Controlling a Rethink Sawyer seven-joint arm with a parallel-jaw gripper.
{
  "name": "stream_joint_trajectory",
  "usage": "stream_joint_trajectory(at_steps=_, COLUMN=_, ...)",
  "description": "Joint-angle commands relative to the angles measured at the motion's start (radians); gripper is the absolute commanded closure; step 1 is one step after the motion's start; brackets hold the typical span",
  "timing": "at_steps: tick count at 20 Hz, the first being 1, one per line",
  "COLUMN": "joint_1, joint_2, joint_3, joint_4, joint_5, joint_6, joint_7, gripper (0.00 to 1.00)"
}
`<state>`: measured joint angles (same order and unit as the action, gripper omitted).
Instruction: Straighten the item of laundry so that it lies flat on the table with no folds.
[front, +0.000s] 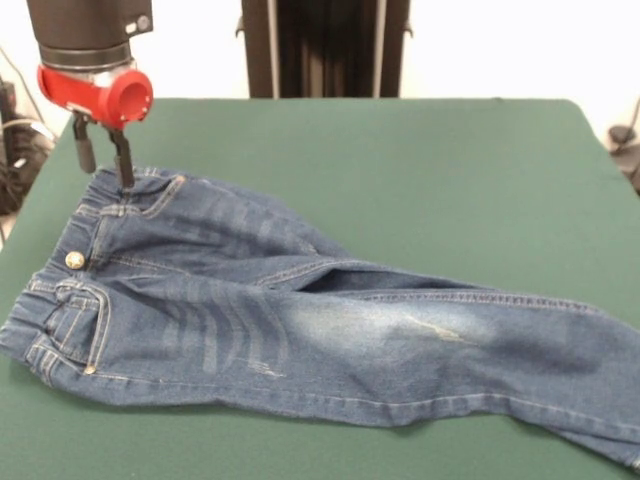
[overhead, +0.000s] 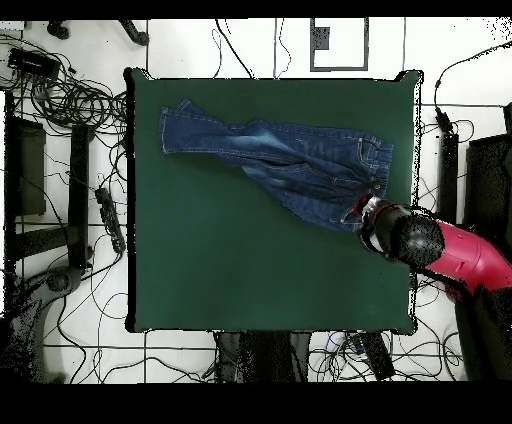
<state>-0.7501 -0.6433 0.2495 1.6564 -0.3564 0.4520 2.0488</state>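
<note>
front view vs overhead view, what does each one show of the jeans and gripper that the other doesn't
Only the front view shows the gripper open, one finger above the waistband at its far end. Only the overhead view shows all four table edges, both leg ends, and cables on the floor. Both show the jeans with one leg partly over the other, and the red arm at the waist corner.

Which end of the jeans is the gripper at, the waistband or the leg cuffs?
The waistband end: the gripper stands at its far corner, fingers pointing down above the denim. The leg cuffs lie at the jeans' opposite end.
</note>
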Motion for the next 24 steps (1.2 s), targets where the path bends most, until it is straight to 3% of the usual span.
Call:
stream_joint_trajectory(at_steps=1, joint_1=0.057, joint_2=0.058, joint_3=0.106, joint_4=0.085, joint_5=-0.061, joint_6=0.018, joint_7=-0.090, gripper=0.00)
stream_joint_trajectory(at_steps=8, joint_1=0.138, joint_2=0.072, joint_3=0.100, joint_4=0.056, joint_5=-0.031, joint_6=0.005, joint_7=0.009, gripper=0.00)
stream_joint_trajectory(at_steps=24, joint_1=0.308, joint_2=0.103, joint_3=0.052, joint_4=-0.023, joint_5=0.068, joint_6=0.031, joint_7=0.119, gripper=0.00)
